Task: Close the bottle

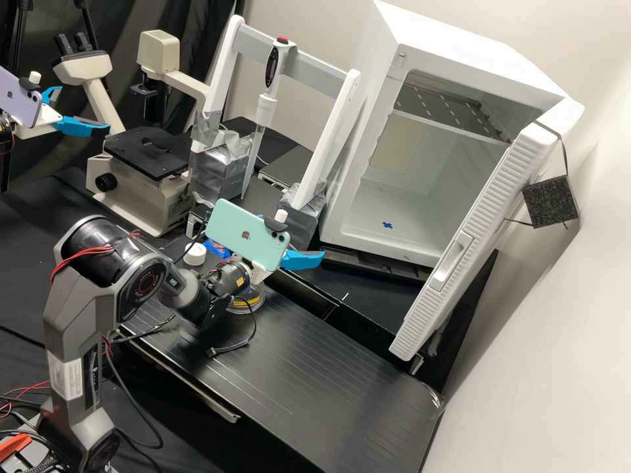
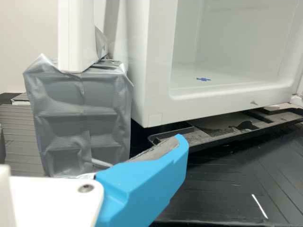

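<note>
One claw (image 1: pixel 293 235) stood empty, its blue fingers spread; the bottle (image 1: pixel 250 299), partly hidden by the wrist (image 1: pixel 227 279), appeared upright on the bench (image 1: pixel 328 374), below the claw and back toward the arm's base; the white cap (image 1: pixel 194 254) sat apart from it, left in the high view; closing likely required drawing back capward first.
</note>
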You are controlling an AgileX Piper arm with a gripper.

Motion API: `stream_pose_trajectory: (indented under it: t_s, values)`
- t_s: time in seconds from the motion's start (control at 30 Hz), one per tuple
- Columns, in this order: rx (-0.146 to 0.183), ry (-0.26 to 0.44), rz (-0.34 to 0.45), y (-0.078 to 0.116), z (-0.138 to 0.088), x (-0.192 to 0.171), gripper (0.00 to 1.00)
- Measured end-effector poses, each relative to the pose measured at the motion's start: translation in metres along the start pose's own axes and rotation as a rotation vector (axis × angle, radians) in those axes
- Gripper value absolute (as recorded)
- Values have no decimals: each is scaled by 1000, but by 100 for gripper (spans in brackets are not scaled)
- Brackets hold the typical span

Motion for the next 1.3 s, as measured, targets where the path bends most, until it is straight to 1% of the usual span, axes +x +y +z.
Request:
stream_pose_trajectory:
  t_s: [0.3, 0.4, 0.47, 0.5, 0.53, 0.6, 0.63, 0.7, 0.77, 0.83, 0.9, 0.93, 0.97, 1.03, 1.1, 1.23, 1.3]
  values:
    - [0, 0, 0, -1, 1, -1, 100]
    - [-11, 0, -6, 0, 3, -9, 100]
    - [-3, 2, -7, 1, 3, -19, 100]
    - [-5, 2, -5, 1, 4, -25, 100]
    - [-8, 14, 1, 2, 3, -32, 100]
    - [1, 48, 22, 4, -3, -47, 100]
    - [7, 81, 35, 6, -6, -57, 100]
    - [9, 131, 46, 6, -11, -73, 100]
    - [9, 168, 54, 5, -15, -85, 100]
    - [12, 215, 55, 1, -20, -98, 100]
    - [10, 264, 30, -8, -26, -111, 100]
    - [-2, 291, 13, -14, -30, -118, 100]
    - [-2, 310, -2, -18, -33, -121, 100]
    - [-31, 335, -35, -29, -36, -128, 100]
    - [-47, 344, -73, -37, -37, -133, 100]
    - [-60, 330, -110, -48, -35, -135, 100]
    - [-59, 314, -132, -53, -33, -136, 100]
